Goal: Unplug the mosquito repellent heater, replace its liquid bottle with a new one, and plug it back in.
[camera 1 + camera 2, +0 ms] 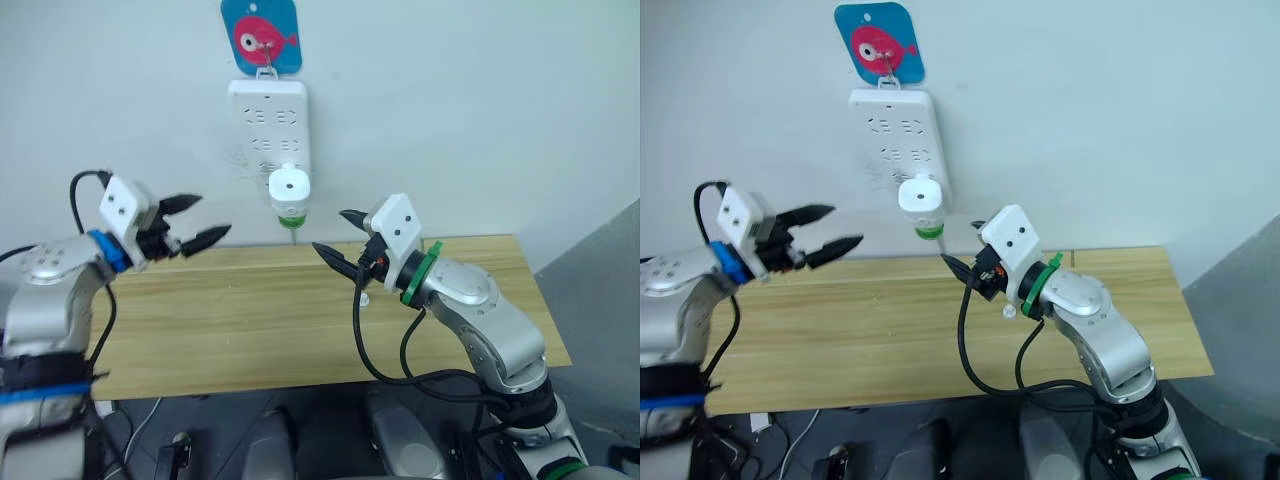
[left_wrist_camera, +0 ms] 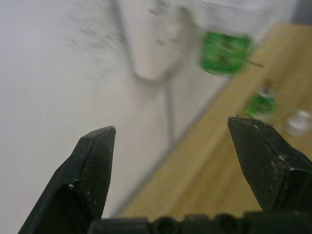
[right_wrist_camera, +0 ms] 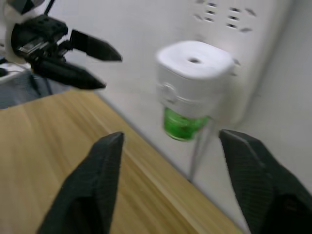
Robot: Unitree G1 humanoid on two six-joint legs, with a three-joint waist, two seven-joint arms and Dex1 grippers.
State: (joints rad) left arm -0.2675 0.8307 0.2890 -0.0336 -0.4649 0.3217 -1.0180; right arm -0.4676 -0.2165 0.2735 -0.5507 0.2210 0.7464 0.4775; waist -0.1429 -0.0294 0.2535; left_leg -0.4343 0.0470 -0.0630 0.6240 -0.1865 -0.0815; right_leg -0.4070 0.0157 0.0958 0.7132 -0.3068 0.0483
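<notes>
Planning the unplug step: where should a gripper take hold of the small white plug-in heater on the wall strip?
Probably the small rounded white heater's flat sides, above its green bottle, approaching straight from the front: it sticks out from the white power strip.

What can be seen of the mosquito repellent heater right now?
The mosquito repellent heater is a small, rounded white plastic unit with a round hole on top and a green liquid bottle hanging beneath. It sits upright, plugged into the lower end of the white wall-mounted power strip, above the wooden table. Neither gripper touches it.
</notes>
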